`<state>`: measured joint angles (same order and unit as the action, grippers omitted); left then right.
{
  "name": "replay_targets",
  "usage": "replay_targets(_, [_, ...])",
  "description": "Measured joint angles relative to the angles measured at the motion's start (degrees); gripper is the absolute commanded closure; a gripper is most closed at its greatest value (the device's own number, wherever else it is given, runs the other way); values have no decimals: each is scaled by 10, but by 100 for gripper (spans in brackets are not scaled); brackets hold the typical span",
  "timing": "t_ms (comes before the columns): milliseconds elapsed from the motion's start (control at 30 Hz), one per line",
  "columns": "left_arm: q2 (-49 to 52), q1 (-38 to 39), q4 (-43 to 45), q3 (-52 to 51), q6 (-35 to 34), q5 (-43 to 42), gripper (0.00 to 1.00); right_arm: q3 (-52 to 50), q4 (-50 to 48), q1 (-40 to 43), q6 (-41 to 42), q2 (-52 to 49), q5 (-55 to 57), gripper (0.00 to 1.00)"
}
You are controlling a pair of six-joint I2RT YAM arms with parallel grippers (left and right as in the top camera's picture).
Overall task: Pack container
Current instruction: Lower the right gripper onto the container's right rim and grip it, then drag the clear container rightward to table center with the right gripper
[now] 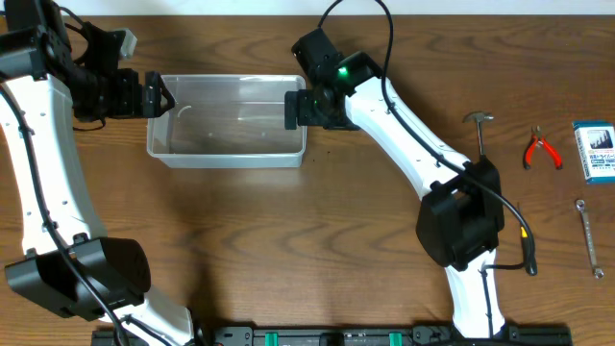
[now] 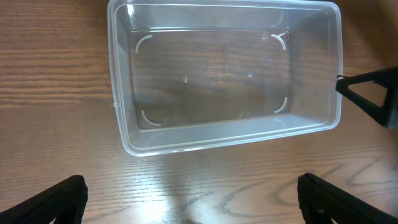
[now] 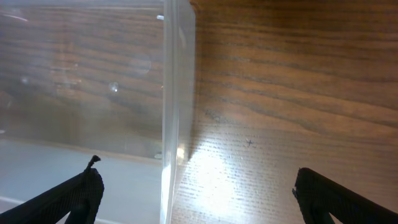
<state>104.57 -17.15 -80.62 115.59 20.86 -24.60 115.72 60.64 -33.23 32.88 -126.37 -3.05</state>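
The container [image 1: 226, 144] lies on the wooden table [image 1: 317, 221], and its clear walls are hard to trace; the right wrist view shows only one end wall, the rest cut off. It looks empty. The left gripper [image 1: 161, 96] sits at the container's left end with its jaws spread wide, nothing between them. The right gripper [image 1: 293, 109] is at the container's right end, jaws released and straddling that end wall without pinching it. Well right of the container lies a hammer [image 1: 479, 123], its handle partly hidden by the right arm [image 1: 408, 130]. Farther right lie red-handled pliers [image 1: 541, 150], a wrench [image 1: 588, 235] and a blue-and-white box [image 1: 594, 151] clipped by the frame edge, its print unreadable.
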Motion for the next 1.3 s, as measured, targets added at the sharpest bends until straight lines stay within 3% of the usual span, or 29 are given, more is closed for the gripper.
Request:
replay_targets(167, [0, 0, 0, 0, 0, 0, 2, 0, 0, 0, 0, -16, 0, 1])
replay_targets(333, [0, 0, 0, 0, 0, 0, 2, 0, 0, 0, 2, -35, -2, 8])
replay_targets(633, [0, 0, 0, 0, 0, 0, 2, 0, -3, 0, 7, -49, -2, 42])
replay_targets(933, [0, 0, 0, 0, 0, 0, 2, 0, -7, 0, 10, -49, -6, 59])
replay_targets(1300, [0, 0, -1, 0, 0, 0, 2, 0, -10, 0, 7, -49, -8, 94])
